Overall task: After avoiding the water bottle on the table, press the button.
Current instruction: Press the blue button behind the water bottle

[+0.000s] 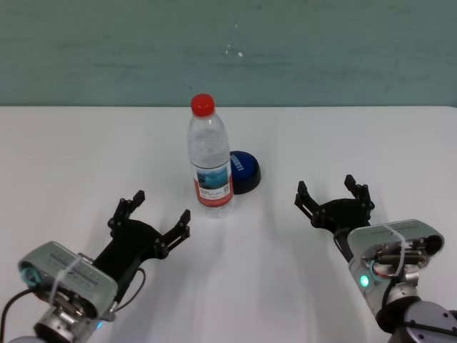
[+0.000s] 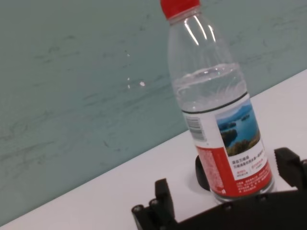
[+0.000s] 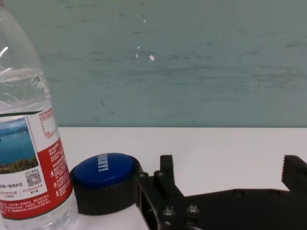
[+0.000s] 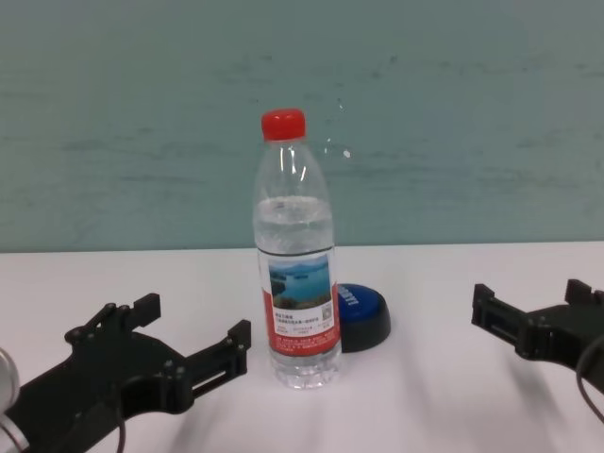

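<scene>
White tabletop (image 1: 64,157), teal wall behind. Water bottle (image 1: 210,155) upright at centre, red cap, lake label; blue button (image 1: 245,171) touching behind-right. Left gripper (image 1: 150,223), right gripper (image 1: 333,199) near, fingers apart, empty.

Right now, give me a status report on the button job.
Left gripper and right gripper open, low over the table, holding nothing. Blue button unpressed. Water bottle upright, directly in front of it.

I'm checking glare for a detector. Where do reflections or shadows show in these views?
Left wrist view: bright streaks on the bottle shoulder. Head view: soft shadows on the table below the bottle and near each claw, left and right. Right wrist view: mild sheen on the button.
</scene>
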`<action>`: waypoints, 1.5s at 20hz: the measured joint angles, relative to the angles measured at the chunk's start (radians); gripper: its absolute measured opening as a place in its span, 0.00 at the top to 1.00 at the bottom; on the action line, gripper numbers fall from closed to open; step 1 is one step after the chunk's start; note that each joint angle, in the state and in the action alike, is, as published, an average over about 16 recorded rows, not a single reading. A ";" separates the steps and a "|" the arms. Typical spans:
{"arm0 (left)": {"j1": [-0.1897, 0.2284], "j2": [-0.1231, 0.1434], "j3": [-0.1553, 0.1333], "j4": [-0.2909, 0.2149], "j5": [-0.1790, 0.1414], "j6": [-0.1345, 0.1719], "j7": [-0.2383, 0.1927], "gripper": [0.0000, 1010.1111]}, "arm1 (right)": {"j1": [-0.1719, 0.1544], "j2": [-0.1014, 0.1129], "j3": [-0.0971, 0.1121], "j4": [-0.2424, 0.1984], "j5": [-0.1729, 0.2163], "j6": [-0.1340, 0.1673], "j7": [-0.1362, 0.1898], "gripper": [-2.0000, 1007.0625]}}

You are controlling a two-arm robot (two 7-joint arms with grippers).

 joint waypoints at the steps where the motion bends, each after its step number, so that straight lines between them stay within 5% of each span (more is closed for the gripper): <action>1: 0.000 0.000 0.000 0.000 0.001 0.000 0.000 0.01 | 0.000 0.000 0.000 0.000 0.000 0.000 0.000 0.00; 8: 0.000 0.001 0.001 0.001 0.004 -0.002 0.002 0.01 | -0.001 -0.001 0.001 -0.001 0.003 0.001 0.003 0.00; 16: 0.000 0.001 0.002 0.001 0.005 -0.003 0.003 0.01 | -0.011 -0.012 0.031 -0.029 0.056 0.031 0.053 0.00; 24: 0.000 0.001 0.002 0.001 0.006 -0.003 0.004 0.01 | -0.036 -0.015 0.066 -0.111 0.106 0.069 0.136 0.00; 30: 0.000 0.001 0.002 0.001 0.006 -0.003 0.004 0.01 | -0.068 0.009 0.066 -0.193 0.105 0.086 0.187 0.00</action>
